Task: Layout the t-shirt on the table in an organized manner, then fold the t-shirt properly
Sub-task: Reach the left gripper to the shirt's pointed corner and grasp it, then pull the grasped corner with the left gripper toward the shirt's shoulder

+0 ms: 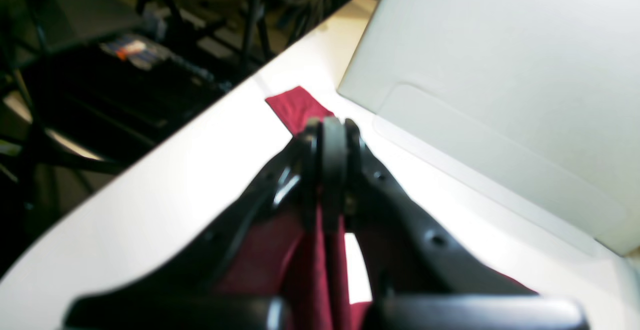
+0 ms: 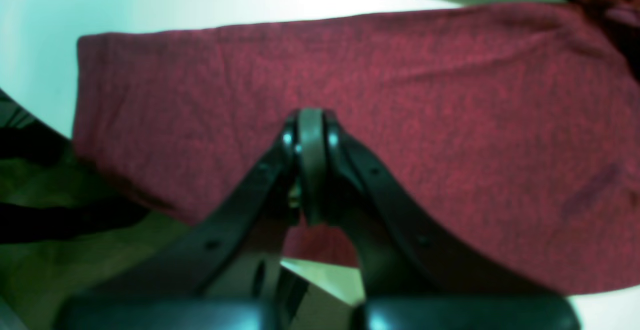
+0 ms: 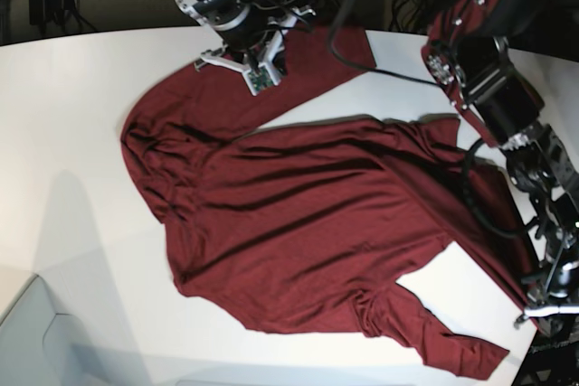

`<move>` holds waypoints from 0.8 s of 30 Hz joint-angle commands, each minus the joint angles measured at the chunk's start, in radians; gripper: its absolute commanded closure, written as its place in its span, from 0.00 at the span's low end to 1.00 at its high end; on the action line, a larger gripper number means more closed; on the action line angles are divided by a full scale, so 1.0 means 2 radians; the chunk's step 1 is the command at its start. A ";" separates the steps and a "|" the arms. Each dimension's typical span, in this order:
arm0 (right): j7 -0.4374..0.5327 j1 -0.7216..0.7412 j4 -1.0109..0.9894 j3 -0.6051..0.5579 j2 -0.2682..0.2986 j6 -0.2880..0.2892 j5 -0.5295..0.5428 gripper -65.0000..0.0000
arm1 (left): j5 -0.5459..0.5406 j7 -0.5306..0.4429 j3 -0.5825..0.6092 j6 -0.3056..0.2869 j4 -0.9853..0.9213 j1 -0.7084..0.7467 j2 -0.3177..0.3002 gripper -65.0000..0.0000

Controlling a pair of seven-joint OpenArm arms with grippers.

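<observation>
T-shirt (image 3: 308, 232) cloth is pinched in the left jaws (image 1: 332, 134), which are pressed together on a fold, a red corner showing just beyond them. The right jaws (image 2: 311, 134) are closed too, over a flat sleeve; they do not grip it. Outward, the shirt lies mostly spread but wrinkled on the table (image 3: 72, 133). Smoothing and all folding remain.
</observation>
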 commanded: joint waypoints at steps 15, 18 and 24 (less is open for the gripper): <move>0.010 0.001 0.008 0.013 -0.004 -0.001 0.001 1.00 | -0.002 -0.209 0.019 -0.003 -0.352 -0.156 -0.075 1.00; 0.010 0.001 0.008 0.017 -0.004 -0.001 0.001 1.00 | -0.006 -0.221 0.051 -0.003 -0.370 -0.168 -0.083 1.00; 0.010 0.001 0.008 0.017 -0.004 -0.001 0.001 1.00 | -0.006 -0.232 0.098 -0.003 -0.373 -0.177 -0.082 0.93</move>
